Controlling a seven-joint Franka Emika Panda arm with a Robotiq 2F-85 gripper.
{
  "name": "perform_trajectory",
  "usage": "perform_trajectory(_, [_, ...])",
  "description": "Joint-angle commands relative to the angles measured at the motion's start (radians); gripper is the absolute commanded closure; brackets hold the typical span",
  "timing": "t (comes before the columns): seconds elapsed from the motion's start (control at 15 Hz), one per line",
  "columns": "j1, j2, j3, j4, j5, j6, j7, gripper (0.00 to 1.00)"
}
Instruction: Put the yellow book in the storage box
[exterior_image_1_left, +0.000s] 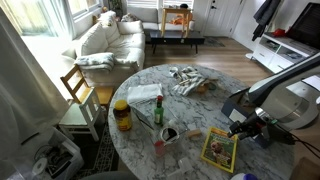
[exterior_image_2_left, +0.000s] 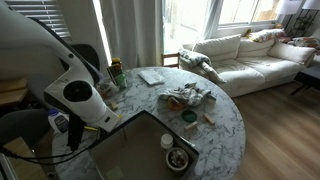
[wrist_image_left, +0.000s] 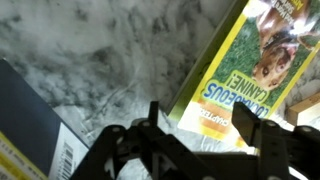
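1. A yellow-lidded jar (exterior_image_1_left: 122, 115), a green bottle (exterior_image_1_left: 158, 110) and a crumpled cloth (exterior_image_1_left: 188, 80) are sitting on the marble table (exterior_image_1_left: 150, 72), well apart from the yellow book (exterior_image_1_left: 220, 150).
2. The book is resting on the marble near the table's edge, outside the storage box (wrist_image_left: 30, 130), which is lying just beside it.
3. The gripper (wrist_image_left: 212, 140) is hanging over the book's near edge, fingers spread apart and clasping nothing.
4. The box is being cut off by the wrist view's edge, but its inside can be made out in the second exterior view.

Glossy paper cover on the yellow book (wrist_image_left: 240, 70), smooth marble-look table (wrist_image_left: 100, 60), wooden chair (exterior_image_1_left: 77, 90), cloth sofa (exterior_image_1_left: 105, 40)
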Motion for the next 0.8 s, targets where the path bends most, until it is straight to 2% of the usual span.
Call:
perform_trajectory(0.0, [0.003,0.002,-0.006,0.004,-0.031,0.011,0.031,0.31])
perform_trajectory(0.47, [0.005,-0.002,-0.008,0.008,-0.050,0.019,0.041,0.36])
perform_trajectory(0.67, [0.004,-0.004,-0.011,0.008,-0.062,0.019,0.051,0.45])
perform_trajectory(0.73, [0.004,-0.005,-0.011,0.007,-0.067,0.019,0.056,0.50])
